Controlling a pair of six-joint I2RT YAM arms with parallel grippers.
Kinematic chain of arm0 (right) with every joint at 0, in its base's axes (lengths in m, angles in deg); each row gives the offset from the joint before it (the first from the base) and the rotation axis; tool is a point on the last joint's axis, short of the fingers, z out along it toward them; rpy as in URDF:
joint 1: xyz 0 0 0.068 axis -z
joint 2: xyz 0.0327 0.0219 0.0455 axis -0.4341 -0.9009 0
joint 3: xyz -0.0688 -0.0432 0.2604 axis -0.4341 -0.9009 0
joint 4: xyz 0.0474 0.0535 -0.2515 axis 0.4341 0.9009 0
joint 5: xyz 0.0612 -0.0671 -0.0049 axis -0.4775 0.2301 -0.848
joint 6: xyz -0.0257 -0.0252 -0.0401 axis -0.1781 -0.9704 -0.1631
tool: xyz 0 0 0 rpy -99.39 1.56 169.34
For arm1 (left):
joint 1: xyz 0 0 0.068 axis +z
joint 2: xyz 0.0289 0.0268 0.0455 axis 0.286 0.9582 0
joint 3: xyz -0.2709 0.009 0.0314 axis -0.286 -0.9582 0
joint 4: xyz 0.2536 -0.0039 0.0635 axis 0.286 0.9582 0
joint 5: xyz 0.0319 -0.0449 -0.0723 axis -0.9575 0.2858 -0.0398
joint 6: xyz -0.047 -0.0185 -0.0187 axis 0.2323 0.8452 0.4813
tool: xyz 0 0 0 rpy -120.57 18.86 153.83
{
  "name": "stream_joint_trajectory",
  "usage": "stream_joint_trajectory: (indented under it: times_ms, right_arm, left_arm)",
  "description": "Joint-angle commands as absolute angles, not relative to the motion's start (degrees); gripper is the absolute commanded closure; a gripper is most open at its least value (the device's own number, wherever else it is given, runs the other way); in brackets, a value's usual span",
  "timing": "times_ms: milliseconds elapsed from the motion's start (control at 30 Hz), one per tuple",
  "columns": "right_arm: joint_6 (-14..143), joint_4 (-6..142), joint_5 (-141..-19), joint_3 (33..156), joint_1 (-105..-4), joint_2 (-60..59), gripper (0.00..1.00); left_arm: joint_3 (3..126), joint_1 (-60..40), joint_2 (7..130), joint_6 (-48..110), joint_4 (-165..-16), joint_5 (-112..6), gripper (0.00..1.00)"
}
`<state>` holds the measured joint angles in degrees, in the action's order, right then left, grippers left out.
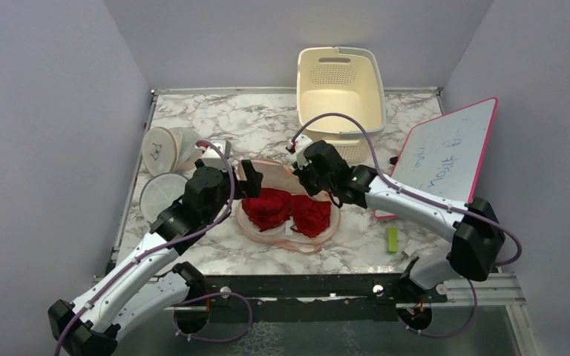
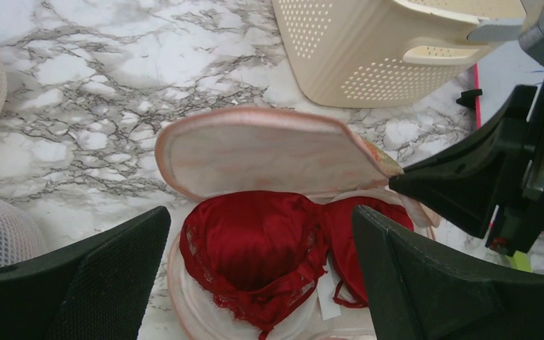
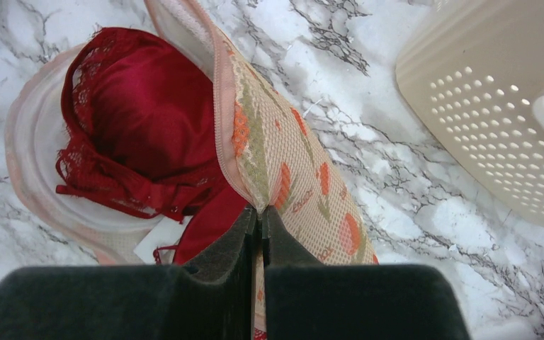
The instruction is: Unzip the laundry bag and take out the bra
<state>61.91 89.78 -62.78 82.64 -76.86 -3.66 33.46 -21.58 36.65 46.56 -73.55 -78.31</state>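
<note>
The laundry bag [image 1: 319, 236] lies unzipped at the table's middle, its peach carrot-print lid [image 3: 290, 163] lifted upright. The red lacy bra [image 1: 286, 210] lies in the bag's lower half, also in the left wrist view [image 2: 255, 241] and the right wrist view [image 3: 142, 113]. My right gripper [image 3: 260, 212] is shut on the lid's edge and holds it up; it shows from above [image 1: 302, 174]. My left gripper [image 2: 261, 212] is open, its jaws wide on either side of the bra's left cup and well above it; it shows from above [image 1: 250, 178].
A cream perforated basket [image 1: 340, 89] stands at the back. A pink-framed whiteboard [image 1: 449, 152] lies at the right. Two round white mesh cases [image 1: 167, 148] [image 1: 162, 194] sit at the left. A small green object [image 1: 392, 239] lies near the front right edge.
</note>
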Motion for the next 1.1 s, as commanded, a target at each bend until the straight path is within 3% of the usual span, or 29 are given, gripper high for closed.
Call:
stream_joint_trajectory:
  times_ms: [0,167,367,533,667,867,1067]
  right_arm:
    - [59.74,88.66,-65.88,86.13,-74.09,-7.07,0.99]
    - [57.53,88.37,-65.11,89.74,-71.38,-10.61,0.98]
    - [54.84,92.24,-61.0,96.06,-70.64,-15.52,0.85]
    - [55.07,95.31,-59.35,97.73,-70.61,-14.03,0.56]
    - [56.41,98.31,-59.95,97.0,-70.64,-9.78,0.42]
    - [59.18,100.54,-64.03,91.07,-70.6,-0.38,0.32]
    - [63.35,98.34,-74.25,82.16,-70.63,8.03,0.3]
  left_arm:
    - [32.1,-21.4,37.55,47.5,-74.73,-75.01,0.05]
    - [31.2,-21.35,39.01,48.16,-74.79,-73.2,0.05]
    - [30.76,-21.35,40.73,48.15,-74.22,-70.49,0.05]
    - [30.16,-21.35,42.69,47.45,-74.19,-67.88,0.04]
    - [30.3,-21.35,46.21,47.3,-74.64,-65.9,0.04]
    - [30.42,-21.39,49.99,47.35,-76.98,-64.8,0.04]
    - [30.82,-21.35,52.95,47.87,-78.98,-64.04,0.04]
